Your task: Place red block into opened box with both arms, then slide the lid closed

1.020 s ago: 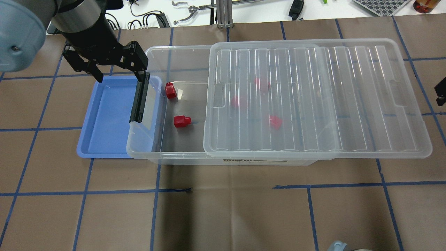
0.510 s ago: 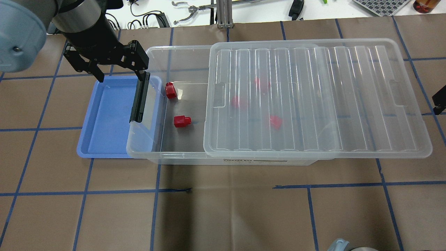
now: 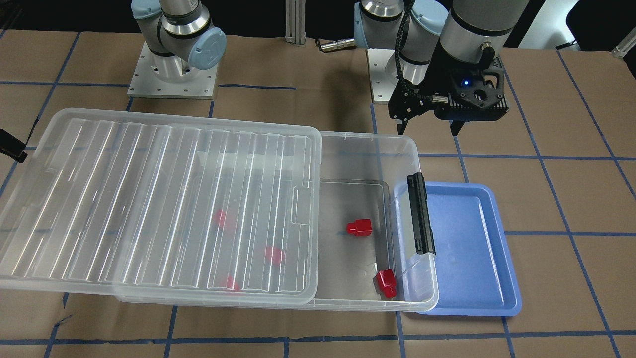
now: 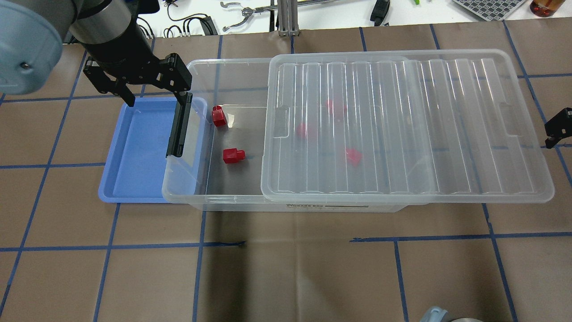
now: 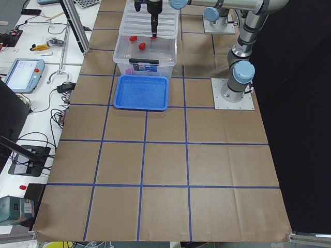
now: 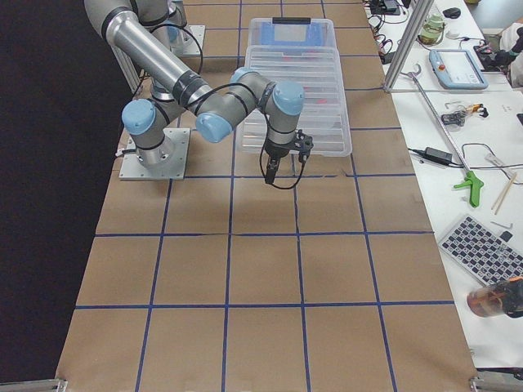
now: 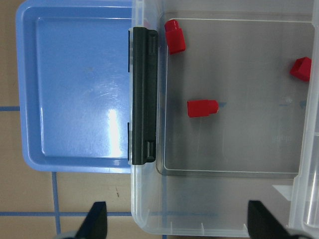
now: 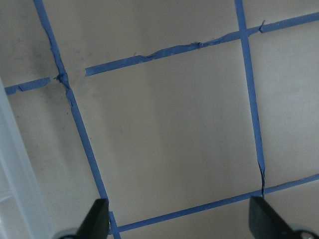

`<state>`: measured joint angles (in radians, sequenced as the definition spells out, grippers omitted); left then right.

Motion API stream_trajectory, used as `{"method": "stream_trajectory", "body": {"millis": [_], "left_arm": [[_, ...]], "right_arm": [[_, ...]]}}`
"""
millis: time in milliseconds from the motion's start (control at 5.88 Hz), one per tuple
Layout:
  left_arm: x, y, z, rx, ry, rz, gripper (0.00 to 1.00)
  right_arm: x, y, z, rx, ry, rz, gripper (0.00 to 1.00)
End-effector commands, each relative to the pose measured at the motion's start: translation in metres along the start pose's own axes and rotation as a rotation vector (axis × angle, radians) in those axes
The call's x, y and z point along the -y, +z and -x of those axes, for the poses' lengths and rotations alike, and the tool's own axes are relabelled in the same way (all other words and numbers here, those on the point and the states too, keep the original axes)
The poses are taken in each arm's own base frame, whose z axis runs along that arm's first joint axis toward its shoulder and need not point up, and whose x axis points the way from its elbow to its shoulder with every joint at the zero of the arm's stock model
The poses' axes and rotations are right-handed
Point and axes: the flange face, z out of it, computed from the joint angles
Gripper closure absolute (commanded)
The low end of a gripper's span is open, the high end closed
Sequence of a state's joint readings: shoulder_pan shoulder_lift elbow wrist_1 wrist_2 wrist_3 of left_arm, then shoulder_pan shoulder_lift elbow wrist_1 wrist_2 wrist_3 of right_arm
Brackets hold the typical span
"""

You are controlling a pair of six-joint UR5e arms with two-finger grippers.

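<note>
Hovering the left gripper point(image 4: 154, 95) above the near part of the box's left end, with fingers spread wide and gripping nothing. Hanging the right gripper point(image 8: 179, 219) over the table point(image 8: 164, 124), just off the right end of the lid point(image 4: 402, 129), fingers likewise wide apart and clasping nothing. Resting the lid on the box, shifted rightward, overhanging the right end and leaving the left part uncovered. Showing in that uncovered part a red block point(image 4: 233, 155) lying on the floor and a second red block point(image 4: 219, 116) by the far left corner, near the black clip bar point(image 4: 178, 129). Blurring three more red shapes point(image 4: 353, 156) beneath the lid. Overlapping a blue tray point(image 4: 134, 152) at the box's left end.
</note>
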<state>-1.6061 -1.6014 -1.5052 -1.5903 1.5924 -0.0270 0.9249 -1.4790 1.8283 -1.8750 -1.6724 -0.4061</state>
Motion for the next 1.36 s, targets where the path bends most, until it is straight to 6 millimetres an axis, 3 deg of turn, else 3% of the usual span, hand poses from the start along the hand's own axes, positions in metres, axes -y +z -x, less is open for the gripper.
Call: {"method": "stream_trajectory", "body": {"millis": [0, 340, 1190], "left_arm": [[0.002, 0.000, -0.003, -0.047, 0.001, -0.011, 0.02], [0.003, 0.000, -0.002, -0.043, 0.006, -0.013, 0.02], [0.001, -0.001, -0.003, -0.042, 0.007, -0.016, 0.02]], "right_arm": [[0.000, 0.001, 0.010, 0.055, 0.001, -0.019, 0.00], [0.000, 0.001, 0.016, 0.058, -0.008, -0.020, 0.00], [0.002, -0.007, 0.064, 0.048, -0.061, -0.030, 0.00]]}}
